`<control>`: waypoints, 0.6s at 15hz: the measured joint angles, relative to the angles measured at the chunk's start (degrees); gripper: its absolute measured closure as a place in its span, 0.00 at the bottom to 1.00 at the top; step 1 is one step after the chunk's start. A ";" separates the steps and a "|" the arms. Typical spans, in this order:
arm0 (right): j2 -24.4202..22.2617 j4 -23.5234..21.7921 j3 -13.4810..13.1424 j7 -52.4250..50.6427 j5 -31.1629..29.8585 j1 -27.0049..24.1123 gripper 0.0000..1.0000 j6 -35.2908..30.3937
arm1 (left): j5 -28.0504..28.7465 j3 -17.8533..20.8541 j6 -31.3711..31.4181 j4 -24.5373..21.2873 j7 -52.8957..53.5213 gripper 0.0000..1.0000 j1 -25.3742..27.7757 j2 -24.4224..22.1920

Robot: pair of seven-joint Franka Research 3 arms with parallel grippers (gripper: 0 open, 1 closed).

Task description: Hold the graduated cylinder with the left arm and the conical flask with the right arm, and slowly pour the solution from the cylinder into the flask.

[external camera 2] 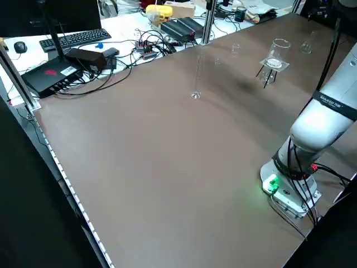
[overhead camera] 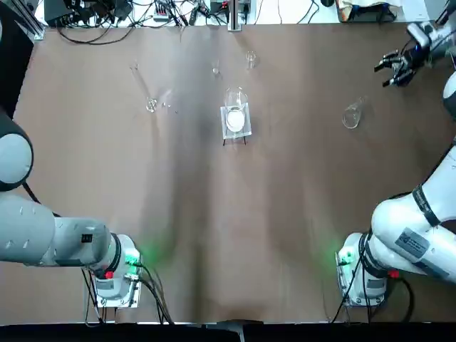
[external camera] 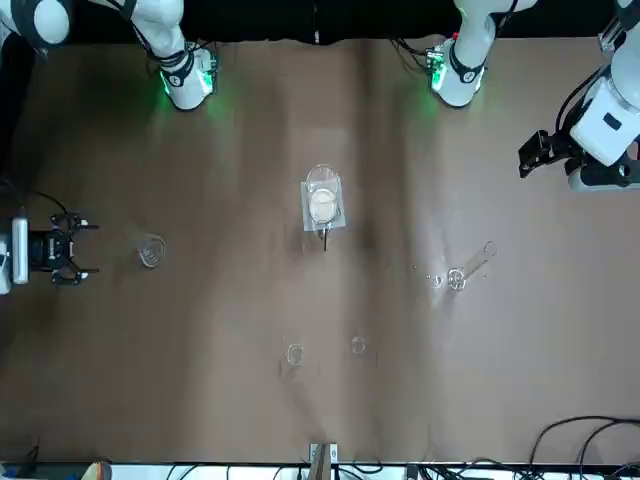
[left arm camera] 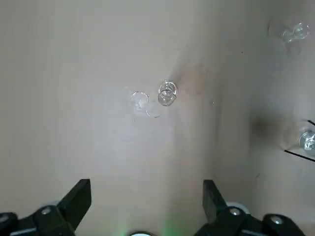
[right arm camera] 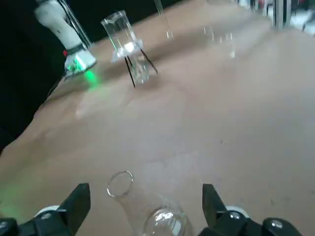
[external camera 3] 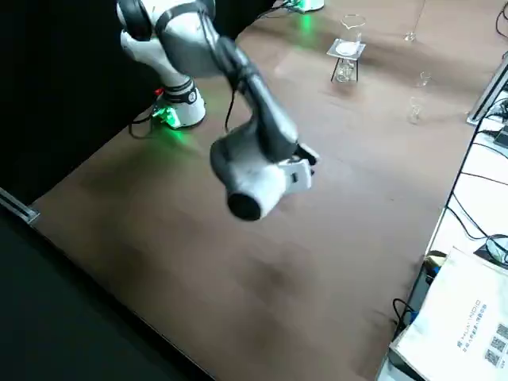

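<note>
The graduated cylinder point(overhead camera: 142, 86) stands upright on the brown table, far left of centre, a thin clear tube on a small foot point(external camera 2: 195, 95). The left wrist view looks straight down on the cylinder point(left arm camera: 167, 93). My left gripper point(external camera: 533, 153) hangs open, high above the table and short of it, its own view showing the left gripper point(left arm camera: 146, 196) with nothing between the fingers. The conical flask point(overhead camera: 351, 114) sits at the far right. Beside it my right gripper point(overhead camera: 394, 68) is open and low; the flask point(right arm camera: 153, 212) lies just ahead of the right gripper point(right arm camera: 145, 201).
An empty glass vessel on a small wire stand sits mid-table. Two tiny glass pieces point(overhead camera: 250, 58) lie beyond it. Cables, a keyboard point(external camera 2: 72, 38) and boxes crowd the bench past the far edge. The arm bases point(overhead camera: 117, 274) glow green at the near edge.
</note>
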 joint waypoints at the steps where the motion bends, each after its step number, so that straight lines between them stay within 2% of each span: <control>1: -0.97 1.84 0.07 4.45 -2.58 1.62 0.00 0.13 | 0.00 -0.02 0.00 0.03 0.00 0.00 -0.02 -0.03; 5: -5.58 6.77 0.18 25.38 -12.66 9.31 0.00 1.03 | 0.00 -0.06 -0.02 0.04 0.00 0.00 -0.05 -0.16; 9: -11.43 7.83 0.47 48.78 -26.64 19.41 0.00 4.43 | 0.02 -0.08 -0.02 0.04 0.00 0.00 -0.07 -0.26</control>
